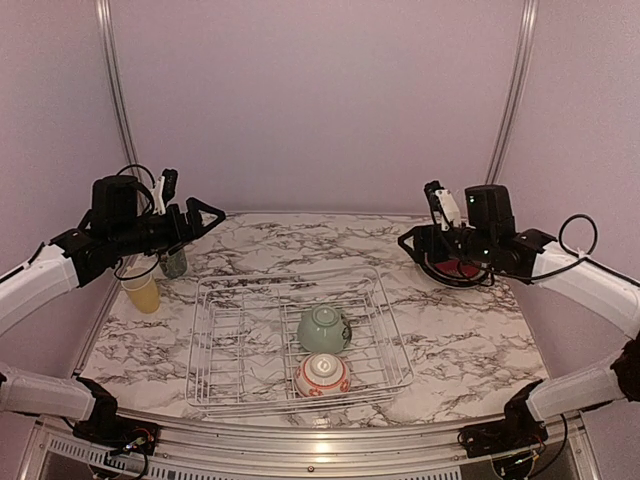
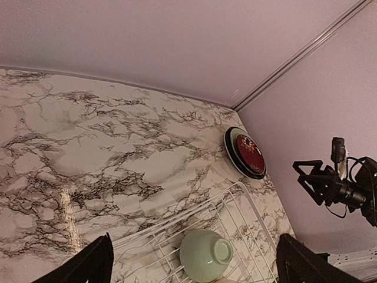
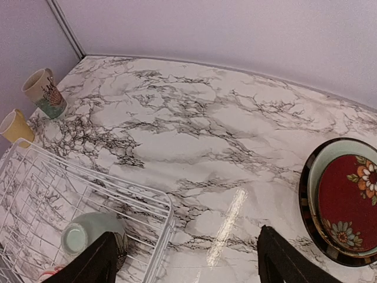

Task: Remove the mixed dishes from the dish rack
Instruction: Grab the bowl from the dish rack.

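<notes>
Red-striped white bowl (image 1: 322,375) nearest, pale green bowl (image 1: 324,328) just behind, round and glossy in the thin-wire dish rack (image 1: 215,340). Both arms hang raised beyond, left gripper (image 1: 212,218) and right gripper (image 1: 408,240) spread open, empty, well apart from the bowls. Yellow cup (image 1: 142,290) and patterned cup (image 1: 175,262) stand left, stacked plates (image 3: 344,200) right.

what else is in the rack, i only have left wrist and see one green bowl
Observer: A red-striped bowl lies in the rack too, just nearer the arm bases than the green bowl.
Operator: where are the cups
Observer: Both stand outside, left of the rack: the yellow cup nearer, the patterned cup behind it.
Operator: where's my end effector relative to them
Observer: The left end effector hovers open, above and just right of the patterned cup.
</notes>
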Controlling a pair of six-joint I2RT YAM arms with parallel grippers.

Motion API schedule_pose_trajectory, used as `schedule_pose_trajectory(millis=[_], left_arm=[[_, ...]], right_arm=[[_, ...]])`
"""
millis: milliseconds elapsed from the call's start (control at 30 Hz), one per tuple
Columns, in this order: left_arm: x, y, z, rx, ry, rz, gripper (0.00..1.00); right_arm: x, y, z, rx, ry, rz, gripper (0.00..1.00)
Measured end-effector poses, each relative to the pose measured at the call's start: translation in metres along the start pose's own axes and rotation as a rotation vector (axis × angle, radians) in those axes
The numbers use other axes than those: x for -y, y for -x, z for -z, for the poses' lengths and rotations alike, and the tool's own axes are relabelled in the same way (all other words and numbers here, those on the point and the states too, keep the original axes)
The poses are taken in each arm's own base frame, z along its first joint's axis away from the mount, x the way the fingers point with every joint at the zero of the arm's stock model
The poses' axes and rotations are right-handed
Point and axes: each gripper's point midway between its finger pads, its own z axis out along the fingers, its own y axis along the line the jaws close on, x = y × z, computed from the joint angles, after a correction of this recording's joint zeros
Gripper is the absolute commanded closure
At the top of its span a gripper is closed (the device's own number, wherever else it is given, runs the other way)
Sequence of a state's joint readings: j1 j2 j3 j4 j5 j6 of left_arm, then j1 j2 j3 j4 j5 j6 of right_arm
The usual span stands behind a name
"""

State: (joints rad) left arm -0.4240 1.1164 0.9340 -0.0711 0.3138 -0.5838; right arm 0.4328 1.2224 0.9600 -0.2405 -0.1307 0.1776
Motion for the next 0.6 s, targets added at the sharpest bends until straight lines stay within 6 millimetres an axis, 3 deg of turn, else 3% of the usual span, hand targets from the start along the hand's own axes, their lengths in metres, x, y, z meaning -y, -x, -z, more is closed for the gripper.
schedule_pose_trajectory(millis=[167, 267, 400, 600], left_arm=[[0.0, -0.002, -0.005, -0.008, -0.002, 0.004, 0.01], [0.0, -0.003, -0.006, -0.012, -0.006, 0.005, 0.01], [0.001, -0.004, -0.007, -0.013, -0.008, 0.006, 0.01], [0.002, -0.004, -0.007, -0.014, -0.01, 0.005, 0.01]], right_arm=[[-0.069, -0.009, -0.002, -0.058, 0.124, 0.157, 0.21], [-0.112, -0.026, -0.008, -0.124, 0.206, 0.256, 0.22], [-0.164, -0.068, -0.017, -0.269, 0.323, 0.393, 0.22], [-0.215, -0.138, -0.009, -0.495, 0.475, 0.549, 0.22]])
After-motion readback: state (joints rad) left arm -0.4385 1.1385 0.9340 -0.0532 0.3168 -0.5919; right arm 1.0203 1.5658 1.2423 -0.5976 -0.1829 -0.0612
